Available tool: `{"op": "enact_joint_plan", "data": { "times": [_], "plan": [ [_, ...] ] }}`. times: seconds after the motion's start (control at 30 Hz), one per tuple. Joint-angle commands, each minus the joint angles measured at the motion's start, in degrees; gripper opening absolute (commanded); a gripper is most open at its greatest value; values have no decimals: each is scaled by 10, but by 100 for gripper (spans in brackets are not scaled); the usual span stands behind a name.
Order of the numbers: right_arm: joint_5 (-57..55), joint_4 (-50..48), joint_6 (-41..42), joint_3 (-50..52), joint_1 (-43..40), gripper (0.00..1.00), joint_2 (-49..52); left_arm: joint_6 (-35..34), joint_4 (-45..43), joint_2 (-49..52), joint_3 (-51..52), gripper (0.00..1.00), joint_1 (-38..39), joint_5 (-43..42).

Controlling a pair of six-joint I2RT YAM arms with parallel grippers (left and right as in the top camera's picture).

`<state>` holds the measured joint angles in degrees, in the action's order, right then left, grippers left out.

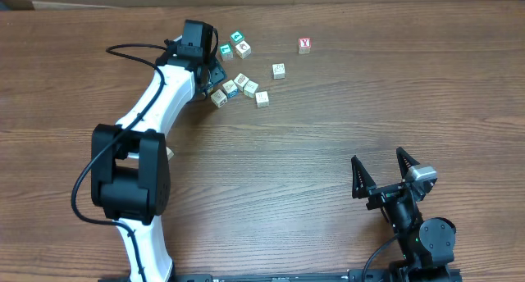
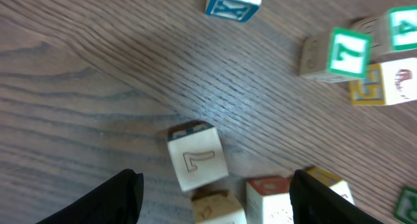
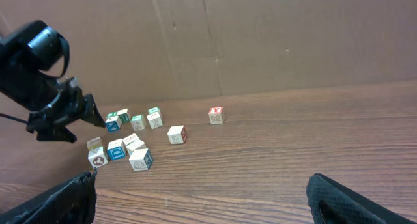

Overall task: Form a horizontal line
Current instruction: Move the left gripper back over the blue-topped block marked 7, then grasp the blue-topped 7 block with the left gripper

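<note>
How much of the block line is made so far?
Not much yet. The pale cubes lie in a loose bunch, not a straight row. The left hand hangs over them, holding nothing. The right hand rests open, far away. Lining them up is still left.

On the wood-grain counter [image 2: 98,87], a pale cube [image 2: 197,162] with an outlined mark sits low at centre between the end effector's [image 2: 218,201] spread dark fingers [image 2: 120,198], a tan cube [image 2: 218,210] just below, a green-faced cube [image 2: 345,53] upper right.
</note>
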<state>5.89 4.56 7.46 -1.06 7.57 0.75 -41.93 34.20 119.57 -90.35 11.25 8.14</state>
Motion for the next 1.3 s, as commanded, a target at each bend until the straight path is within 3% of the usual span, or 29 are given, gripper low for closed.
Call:
{"op": "enact_joint_plan", "data": {
  "times": [0.0, 0.33, 0.5, 1.27],
  "plan": [
    [-4, -2, 2, 6, -2, 100, -3, -9, -10, 24, 3, 70, -4, -2],
    [-4, -2, 2, 6, -2, 100, -3, -9, -17, 44, 3, 68, -4, 10],
    [-4, -2, 2, 6, -2, 100, -3, -9, -21, 57, 3, 57, -4, 9],
    [-4, -2, 2, 6, -2, 100, -3, 2, -23, 58, 3, 44, -7, 25]
  ]
}}
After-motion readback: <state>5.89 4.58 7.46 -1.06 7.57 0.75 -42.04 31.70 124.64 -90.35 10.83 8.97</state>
